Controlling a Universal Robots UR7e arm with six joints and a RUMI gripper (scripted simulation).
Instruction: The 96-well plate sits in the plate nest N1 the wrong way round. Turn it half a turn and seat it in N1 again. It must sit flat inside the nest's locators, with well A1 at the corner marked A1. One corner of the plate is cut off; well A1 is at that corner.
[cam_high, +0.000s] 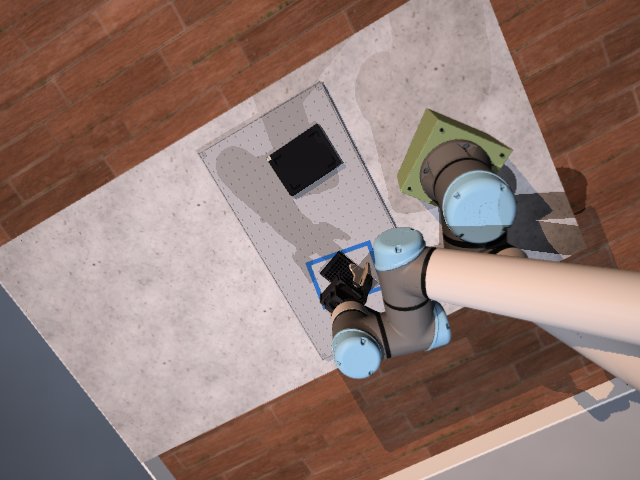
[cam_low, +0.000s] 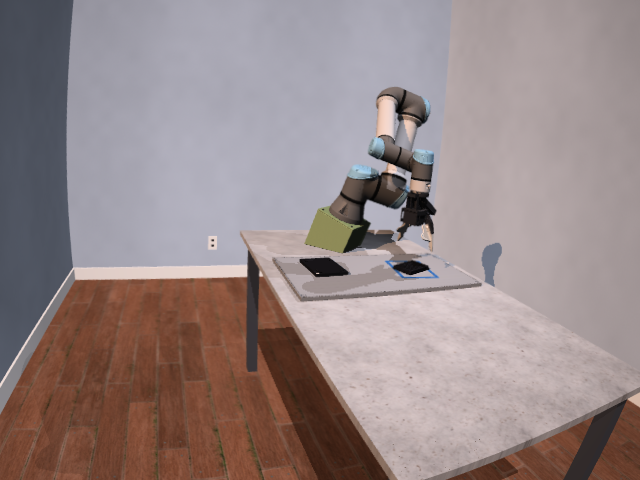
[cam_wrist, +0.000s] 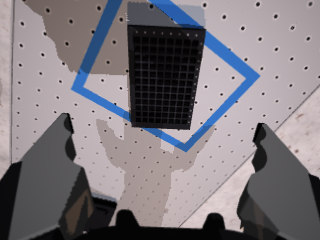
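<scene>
Upper centre of my wrist view, there's the plate (cam_wrist: 166, 77), black and gridded with wells, lying on the perforated board (cam_wrist: 280, 45) with its long side running up and down the frame. A blue square outline (cam_wrist: 90, 64) frames it, turned diamond-wise, and the plate's lower edge crosses over the blue line at the bottom. My jaws are wide apart and gripping nothing, one grey finger (cam_wrist: 47, 175) at lower left and the other at lower right, the plate between and above them in the frame, not touching either.

In the exterior view my gripper (cam_low: 416, 233) hangs above the plate, pointing down, clear of the board. The plate sits right of centre there, the nest (cam_low: 323, 267) to its left, a flat black square well apart from it on the same board.

From the top, the nest (cam_high: 306, 159) shows upper centre with nothing sitting in it, and my wrist covers part of the plate (cam_high: 338, 267) lower down. The board lies on the grey desk (cam_high: 129, 268). I cannot tell which corner is cut.
</scene>
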